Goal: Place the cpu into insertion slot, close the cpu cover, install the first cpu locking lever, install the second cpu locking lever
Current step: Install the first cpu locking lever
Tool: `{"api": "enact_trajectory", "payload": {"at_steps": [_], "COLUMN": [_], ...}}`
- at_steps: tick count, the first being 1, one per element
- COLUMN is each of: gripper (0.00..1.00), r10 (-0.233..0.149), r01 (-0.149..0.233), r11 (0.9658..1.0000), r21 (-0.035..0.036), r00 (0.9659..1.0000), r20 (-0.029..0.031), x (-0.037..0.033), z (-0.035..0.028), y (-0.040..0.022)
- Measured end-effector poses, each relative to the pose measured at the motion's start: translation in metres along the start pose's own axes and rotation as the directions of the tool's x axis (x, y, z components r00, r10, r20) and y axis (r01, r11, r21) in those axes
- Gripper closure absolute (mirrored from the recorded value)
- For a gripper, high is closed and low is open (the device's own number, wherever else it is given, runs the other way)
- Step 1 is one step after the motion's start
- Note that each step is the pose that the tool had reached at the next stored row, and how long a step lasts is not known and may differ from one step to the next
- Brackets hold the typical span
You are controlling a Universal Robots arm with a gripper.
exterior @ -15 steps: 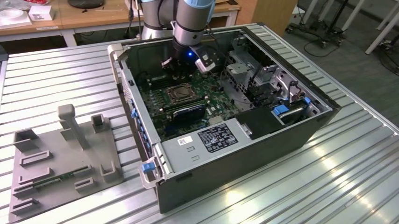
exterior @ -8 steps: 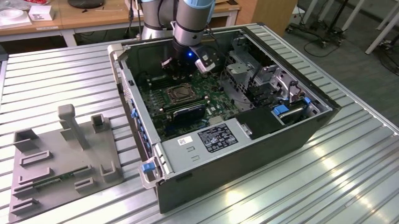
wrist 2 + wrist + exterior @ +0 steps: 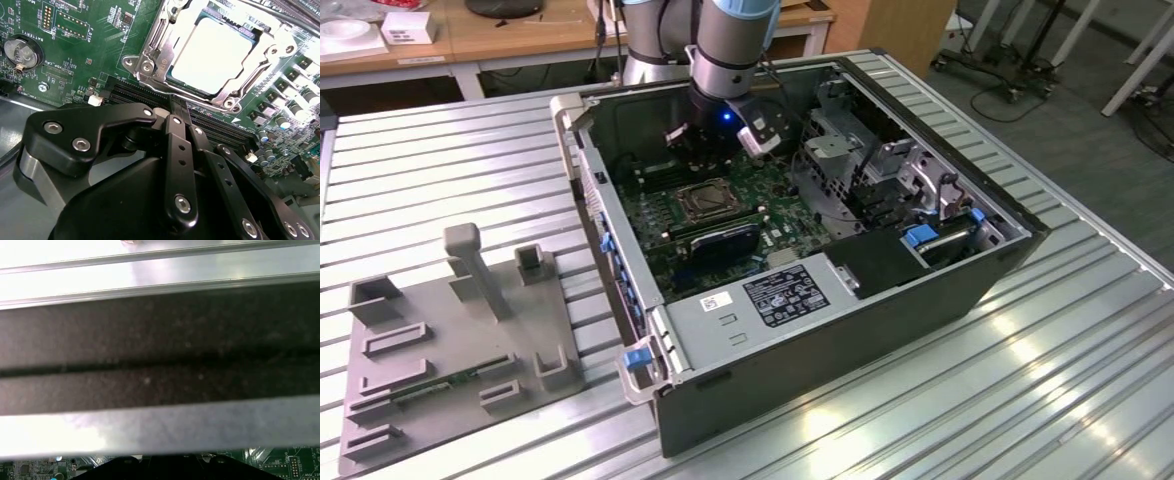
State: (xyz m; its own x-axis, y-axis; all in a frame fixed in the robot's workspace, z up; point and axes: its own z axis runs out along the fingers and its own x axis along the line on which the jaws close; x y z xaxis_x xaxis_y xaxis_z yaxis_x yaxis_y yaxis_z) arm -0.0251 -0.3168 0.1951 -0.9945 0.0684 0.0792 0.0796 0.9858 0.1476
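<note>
Seemingly past the cover stage: coin battery (image 3: 20,52) sits well off the insertion slot (image 3: 704,198). Hand (image 3: 179,107), closed & empty, hovers just beside the slot. Cpu (image 3: 212,55) lies inside the slot, cpu cover (image 3: 190,89) apparently down. Latching prob. the step in hand; it needs a steady, precise push.

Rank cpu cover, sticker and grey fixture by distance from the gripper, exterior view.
From the gripper:
1. cpu cover: closest, on the board inside the case.
2. sticker: on the grey bracket at the case's near end.
3. grey fixture: outside the case, on the table, exterior view's left.
</note>
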Motion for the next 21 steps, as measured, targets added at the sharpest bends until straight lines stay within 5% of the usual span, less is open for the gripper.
{"api": "enact_trajectory", "payload": {"at_steps": [21], "gripper": [0.89], "r10": [0.0], "r01": [0.0], "r11": [1.0], "r21": [-0.0017], "r00": [1.0], "r20": [-0.0003], "x": [-0.0012], "z": [-0.0008], "y": [-0.0021]}}
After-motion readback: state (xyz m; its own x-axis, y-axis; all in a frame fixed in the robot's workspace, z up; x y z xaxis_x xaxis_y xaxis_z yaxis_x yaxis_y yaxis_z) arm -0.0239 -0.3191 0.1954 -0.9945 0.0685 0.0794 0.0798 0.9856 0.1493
